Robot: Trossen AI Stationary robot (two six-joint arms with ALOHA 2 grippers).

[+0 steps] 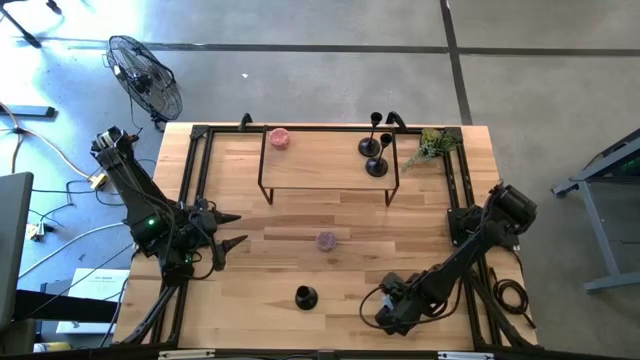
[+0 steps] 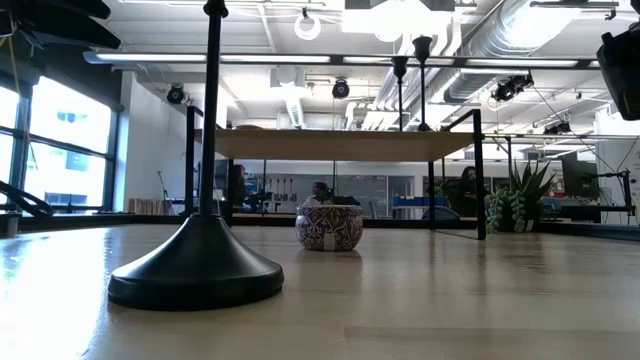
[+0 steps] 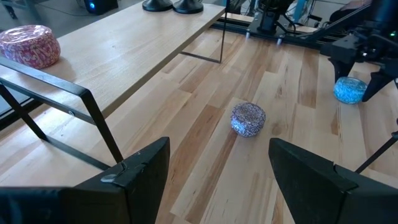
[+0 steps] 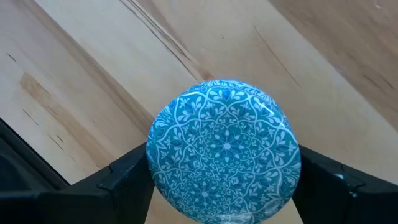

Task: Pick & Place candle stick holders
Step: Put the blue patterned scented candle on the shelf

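One black candle stick holder (image 1: 305, 297) stands upright on its round base near the table's front edge, large in the low view (image 2: 200, 265). Two more holders (image 1: 374, 152) stand on the right end of a raised wooden shelf (image 1: 320, 165). My right gripper (image 1: 392, 303) points down at the near right, closed on a round blue patterned tin (image 4: 225, 149), which also shows in the left wrist view (image 3: 350, 90). My left gripper (image 1: 232, 231) hovers open at the table's left, touching nothing, its fingers (image 3: 140, 171) aimed toward the table's middle. My right gripper pinches the blue tin's round side wall (image 4: 152, 165) between its two fingers, one on each opposite side. The fingers come from above, pointing down. The tin sits level, lid up; whether it rests on the table or hangs just clear cannot be told.
A purple patterned tin (image 1: 326, 240) sits mid-table between the arms. A pink tin (image 1: 279, 138) lies on the shelf's left end. A small green plant (image 1: 432, 148) stands at the far right corner. The shelf's black metal legs (image 3: 93, 118) stand close before my left gripper.
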